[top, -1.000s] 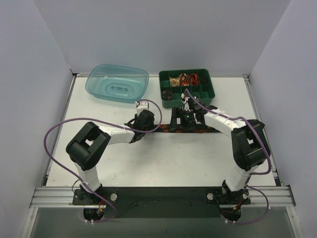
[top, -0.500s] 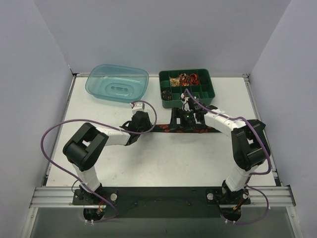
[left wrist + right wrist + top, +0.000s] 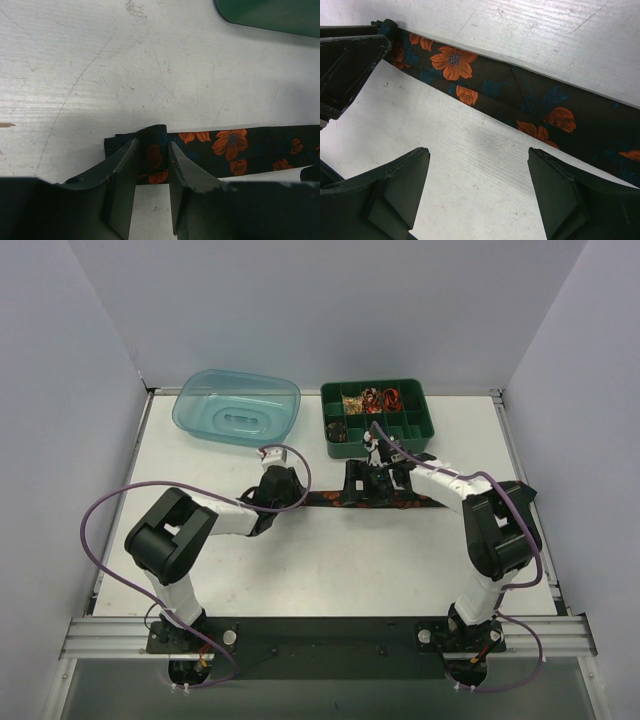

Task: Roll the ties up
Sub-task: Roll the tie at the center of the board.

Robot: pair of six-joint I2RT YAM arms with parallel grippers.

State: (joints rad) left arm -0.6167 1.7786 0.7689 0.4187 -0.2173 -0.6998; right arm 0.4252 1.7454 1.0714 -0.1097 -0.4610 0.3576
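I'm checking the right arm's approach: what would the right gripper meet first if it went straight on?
The right gripper would probably meet the bare table first, just short of the tie; depth is unclear.

White table top [image 3: 330, 560], matte, scuffed, fine scratches and grey smudges up close. Boxed in on three sides by plain pale lilac-grey panels: back wall [image 3: 330, 310], left wall [image 3: 60, 390], right wall [image 3: 590, 370], all bare. Thin metal trim where table meets walls. Silver slotted rail [image 3: 110, 637] across near edge. Darker grey strip [image 3: 330, 695] below rail, blurry. Even overhead light, soft short shadows.
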